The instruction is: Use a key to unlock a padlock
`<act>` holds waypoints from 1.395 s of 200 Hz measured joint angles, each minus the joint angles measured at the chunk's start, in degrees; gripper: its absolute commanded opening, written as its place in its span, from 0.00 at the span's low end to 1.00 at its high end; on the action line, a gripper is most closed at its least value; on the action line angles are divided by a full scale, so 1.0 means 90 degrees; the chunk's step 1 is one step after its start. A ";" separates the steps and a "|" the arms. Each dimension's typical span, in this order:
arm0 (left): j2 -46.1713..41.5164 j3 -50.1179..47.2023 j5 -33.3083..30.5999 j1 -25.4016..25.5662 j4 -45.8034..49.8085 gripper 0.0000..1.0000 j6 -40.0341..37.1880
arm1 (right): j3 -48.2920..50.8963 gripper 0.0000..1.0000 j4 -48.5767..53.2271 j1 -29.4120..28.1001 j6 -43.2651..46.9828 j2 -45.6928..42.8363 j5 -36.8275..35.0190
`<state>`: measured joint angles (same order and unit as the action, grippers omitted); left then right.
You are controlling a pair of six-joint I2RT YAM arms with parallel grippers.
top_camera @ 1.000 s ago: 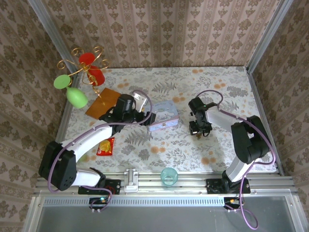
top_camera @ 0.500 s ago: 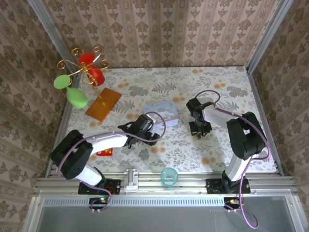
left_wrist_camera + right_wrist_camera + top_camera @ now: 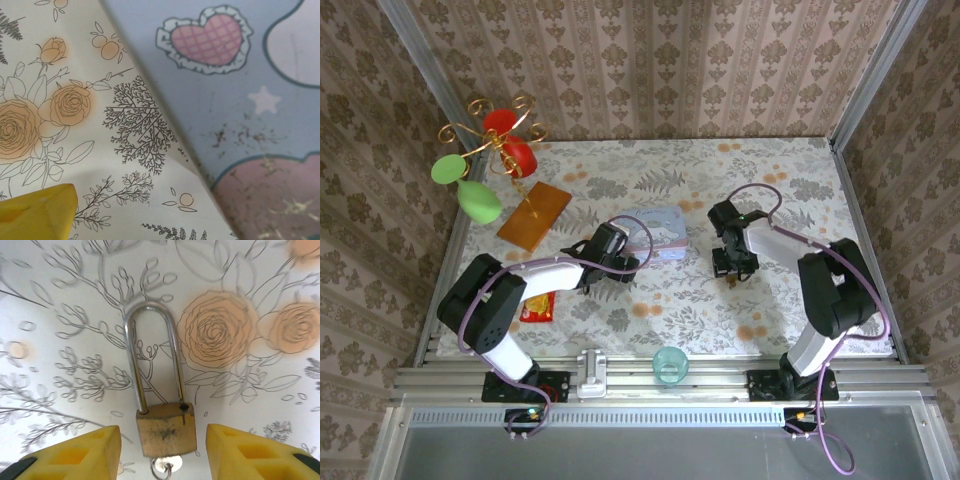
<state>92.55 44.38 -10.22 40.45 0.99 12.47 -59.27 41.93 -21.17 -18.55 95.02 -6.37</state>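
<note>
- Padlock [image 3: 165, 432] is lying flat on the flowered tablecloth [image 3: 60, 305], right of the table's middle, its long silvery shackle [image 3: 150, 340] pointing away from the right wrist camera.
- Right gripper [image 3: 161, 442] is hovering just over it with yellow fingers [image 3: 75, 455] spread, one on each side of the brass body with a gap on both sides, so it is grasping nothing. I think it is opening this way to let go of the body and draw back from it.
- Key [image 3: 165, 467] is sitting, as it seems, in the bottom of the body; only a small silvery part is showing at the picture edge. Whether the shackle is already released, I cannot tell.
- Left gripper [image 3: 612, 258] is moving at the near left corner of the blue tin [image 3: 240, 100], well apart from the padlock. One yellow finger [image 3: 35, 212] is showing in the corner of its wrist view, the partner outside the picture, so the fingers are standing wide apart and carrying nothing.
- Probably this arm is on its way back to its place at the left.
</note>
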 measured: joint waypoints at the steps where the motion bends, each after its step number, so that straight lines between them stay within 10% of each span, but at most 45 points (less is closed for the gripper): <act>1: -0.0005 0.0000 0.0007 0.0000 -0.0002 0.93 0.0000 | 0.0000 0.54 -0.0002 0.0000 -0.0010 -0.0022 0.0000; 29: -0.0988 -0.0432 0.0257 -0.0005 -0.0034 1.00 0.0121 | 0.0000 1.00 -0.0129 0.0036 -0.0083 -0.1110 0.0007; 93: -0.3888 -0.1209 -0.0760 -0.1032 -0.0595 1.00 -0.0478 | 0.1268 1.00 -0.2312 0.1520 0.0287 -0.3271 -0.0291; 134: -0.2616 -0.1557 -0.1637 -0.2135 -0.1430 1.00 -0.1460 | 0.2990 1.00 -0.4670 0.2021 0.1061 -0.3031 -0.0442; 199: -0.1122 -0.1875 -0.0916 -0.3592 -0.3266 1.00 -0.1702 | 0.3934 1.00 -0.8276 0.2664 0.1299 -0.1945 -0.0151; 279: -0.0576 -0.2242 0.0170 -0.4182 -0.5093 1.00 -0.1797 | 0.4223 1.00 -0.9549 0.2710 0.1188 -0.1627 -0.0051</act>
<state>87.37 24.21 -8.69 2.81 -44.84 -3.70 -21.26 -44.01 3.22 -7.86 80.38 -6.83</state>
